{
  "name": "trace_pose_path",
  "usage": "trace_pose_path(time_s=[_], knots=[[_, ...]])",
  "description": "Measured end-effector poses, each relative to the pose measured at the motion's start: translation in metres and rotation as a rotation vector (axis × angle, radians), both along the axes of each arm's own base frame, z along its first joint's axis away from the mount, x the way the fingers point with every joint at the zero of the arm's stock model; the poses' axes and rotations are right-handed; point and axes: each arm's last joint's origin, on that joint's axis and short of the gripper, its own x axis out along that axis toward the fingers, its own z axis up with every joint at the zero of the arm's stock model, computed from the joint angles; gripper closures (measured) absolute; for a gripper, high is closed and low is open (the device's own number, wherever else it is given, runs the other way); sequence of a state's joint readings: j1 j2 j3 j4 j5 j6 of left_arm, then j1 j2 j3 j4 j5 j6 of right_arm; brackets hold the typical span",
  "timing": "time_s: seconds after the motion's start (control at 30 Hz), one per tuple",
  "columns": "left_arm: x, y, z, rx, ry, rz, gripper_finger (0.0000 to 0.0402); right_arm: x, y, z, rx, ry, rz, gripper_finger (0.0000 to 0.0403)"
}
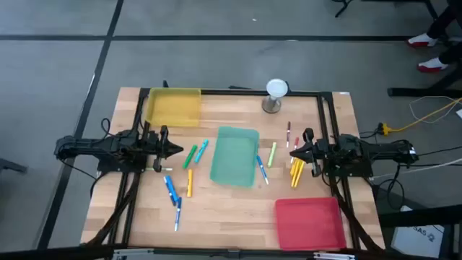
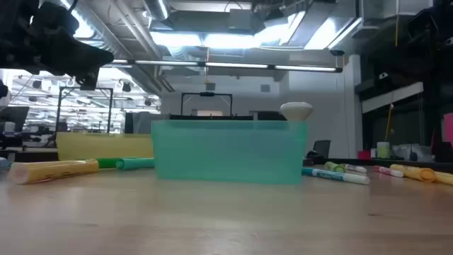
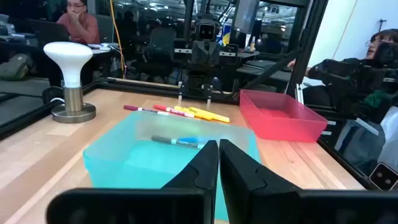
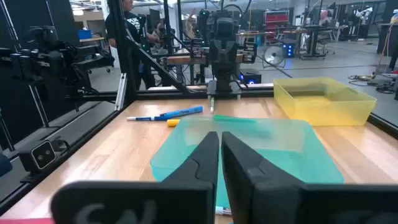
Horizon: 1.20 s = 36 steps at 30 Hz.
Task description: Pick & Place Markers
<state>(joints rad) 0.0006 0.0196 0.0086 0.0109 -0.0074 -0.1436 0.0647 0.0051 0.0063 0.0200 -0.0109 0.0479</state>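
Left gripper (image 1: 175, 149) closed, holding nothing, at 9 o'clock of green tray (image 1: 235, 155). Right gripper (image 1: 294, 152) closed, likewise holding nothing, at 3 o'clock of same tray. Markers (image 1: 173, 195) scattered on table (image 1: 224, 209): blue and orange group at 7 o'clock of tray, green and teal at 9, yellow cluster (image 1: 297, 173) beside right gripper.
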Motion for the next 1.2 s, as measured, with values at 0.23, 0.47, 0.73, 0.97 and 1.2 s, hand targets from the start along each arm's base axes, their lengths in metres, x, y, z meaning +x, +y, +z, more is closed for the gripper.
trace_pose_path(time_s=[0.23, 0.47, 0.73, 0.97, 1.2], knots=[[0.0000, 0.0000, -0.0001, 0.000, 0.000, 0.000, 0.0389, 0.0000, 0.0000, 0.0000, 0.000, 0.000, 0.000, 0.0382], [0.0000, 0.0000, -0.0001, 0.000, 0.000, 0.000, 0.0392, 0.0000, 0.0000, 0.0000, 0.000, 0.000, 0.000, 0.0382], [0.0000, 0.0000, 0.0000, 0.000, 0.000, 0.000, 0.0394, 0.0000, 0.0000, 0.0000, 0.000, 0.000, 0.000, 0.0382], [0.0000, 0.0000, -0.0001, 0.000, 0.000, 0.000, 0.0389, 0.0000, 0.0000, 0.0000, 0.000, 0.000, 0.000, 0.0382], [0.0000, 0.0000, -0.0001, 0.000, 0.000, 0.000, 0.0391, 0.0000, 0.0000, 0.0000, 0.000, 0.000, 0.000, 0.0382]])
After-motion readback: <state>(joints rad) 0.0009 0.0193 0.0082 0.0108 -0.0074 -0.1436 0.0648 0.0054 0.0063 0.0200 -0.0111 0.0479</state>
